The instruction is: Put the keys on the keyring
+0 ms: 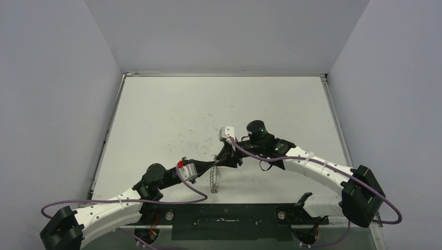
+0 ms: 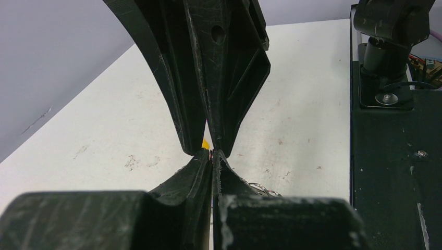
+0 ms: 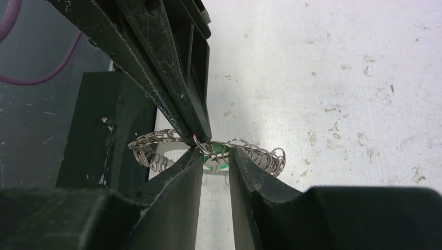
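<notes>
Pinching the keyring (image 3: 159,149) by its wire-loop rim, the left gripper (image 2: 212,155) has its jaws pressed together on it. The ring is held on edge at table (image 1: 208,104) centre, toward the 6 o'clock side, just past the black base plate (image 1: 224,221). Can't tell if the ring touches the table.

The right gripper (image 3: 215,153) comes in from 3 o'clock and meets the left tip to tip. Its jaws show a narrow gap; can't tell if anything is pinched.

A green key head (image 3: 219,158) shows through that gap, against the ring. A sliver of the yellow key head (image 2: 205,144) sits beside the right tips. The blades of both are hidden.

White scuffed tabletop runs from the grippers to the far edge at 12 o'clock. Grey walls stand at 9 o'clock (image 1: 52,104) and 3 o'clock (image 1: 385,104), and the arms fill 6 o'clock. A purple cable (image 1: 130,202) loops along the left arm.
</notes>
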### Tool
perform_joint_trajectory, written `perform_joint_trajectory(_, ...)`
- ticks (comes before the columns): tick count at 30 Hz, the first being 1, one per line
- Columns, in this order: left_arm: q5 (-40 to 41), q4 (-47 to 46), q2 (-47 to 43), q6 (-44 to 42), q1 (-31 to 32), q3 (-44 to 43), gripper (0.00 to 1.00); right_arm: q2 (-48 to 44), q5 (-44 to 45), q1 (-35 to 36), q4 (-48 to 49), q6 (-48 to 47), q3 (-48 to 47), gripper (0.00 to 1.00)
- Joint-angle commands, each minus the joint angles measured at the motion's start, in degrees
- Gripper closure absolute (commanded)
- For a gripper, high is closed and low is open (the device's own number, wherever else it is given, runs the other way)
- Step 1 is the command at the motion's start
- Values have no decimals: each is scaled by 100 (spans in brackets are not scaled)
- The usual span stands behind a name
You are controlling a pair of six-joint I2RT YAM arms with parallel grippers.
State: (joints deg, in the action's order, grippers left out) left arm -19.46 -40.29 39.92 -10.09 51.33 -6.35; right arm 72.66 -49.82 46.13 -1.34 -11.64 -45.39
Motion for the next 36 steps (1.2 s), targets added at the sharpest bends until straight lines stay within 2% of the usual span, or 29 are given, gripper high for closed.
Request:
perform_joint_trajectory(1, -36, -545, -81, 77, 19, -90, 100, 40, -476, -7, 618, -92, 38, 74)
perform_joint_trajectory(8, -40, -583, -81, 85, 22, -91, 100, 92, -730, -7, 734, -189, 124, 76)
perform_joint_trajectory(10, -37, -585, -81, 96, 17, -94, 100, 119, -748, -5, 760, -190, 131, 82)
perform_joint_trajectory(14, -32, -594, -89, 103, 20, -90, 100, 99, -747, -1, 820, -241, 154, 99)
perform_joint_trajectory(19, 29, -613, -139, 121, 17, -47, 100, -28, -609, -6, 772, -299, 219, 100)
perform_joint_trajectory(24, 97, -546, -212, 123, 17, -40, 100, -89, -312, -7, 295, -325, 58, 100)
perform_joint_trajectory(31, 244, 157, -725, 35, 12, -160, 73, -86, 172, -1, -1201, -669, -549, 100)
perform_joint_trajectory(36, 241, 940, -989, -167, 13, -359, 66, -112, 447, 14, -2023, -804, -1053, 100)
